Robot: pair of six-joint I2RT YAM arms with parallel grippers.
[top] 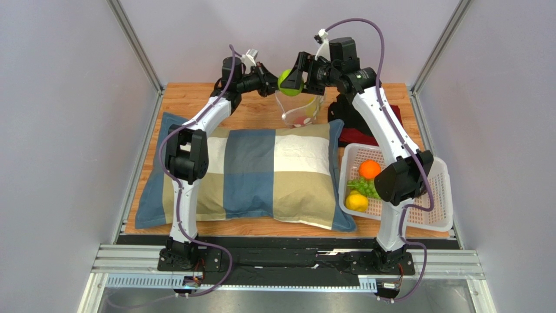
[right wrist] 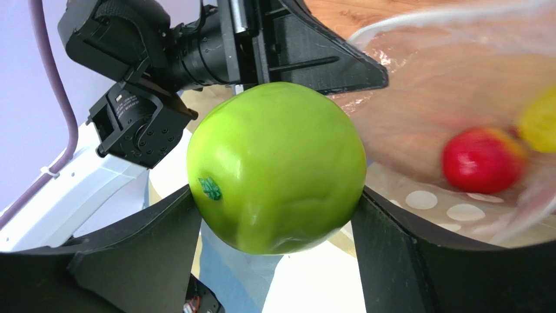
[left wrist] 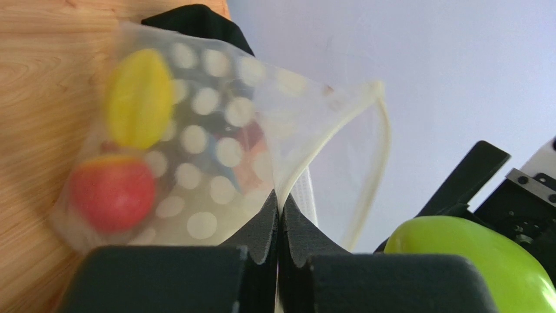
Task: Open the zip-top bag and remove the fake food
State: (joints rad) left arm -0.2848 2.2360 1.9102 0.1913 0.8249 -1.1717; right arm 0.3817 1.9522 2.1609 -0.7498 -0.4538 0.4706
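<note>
The clear zip-top bag [top: 301,107] with white dots hangs open at the back of the table, behind the pillow. My left gripper [top: 269,85] is shut on the bag's rim [left wrist: 307,163] and holds it up. Inside the bag [left wrist: 215,150] are a red apple [left wrist: 112,192] and a yellow fruit [left wrist: 138,98]. My right gripper [top: 292,79] is shut on a green apple [right wrist: 277,166], held above the bag's mouth; it also shows in the top view [top: 287,79]. The red apple [right wrist: 481,160] shows through the bag in the right wrist view.
A blue, white and tan checked pillow [top: 251,173] fills the middle of the table. A white perforated basket [top: 436,195] at the right holds an orange [top: 369,169], green grapes [top: 363,188] and a lemon [top: 356,201]. A dark red and black cloth [top: 355,127] lies behind the basket.
</note>
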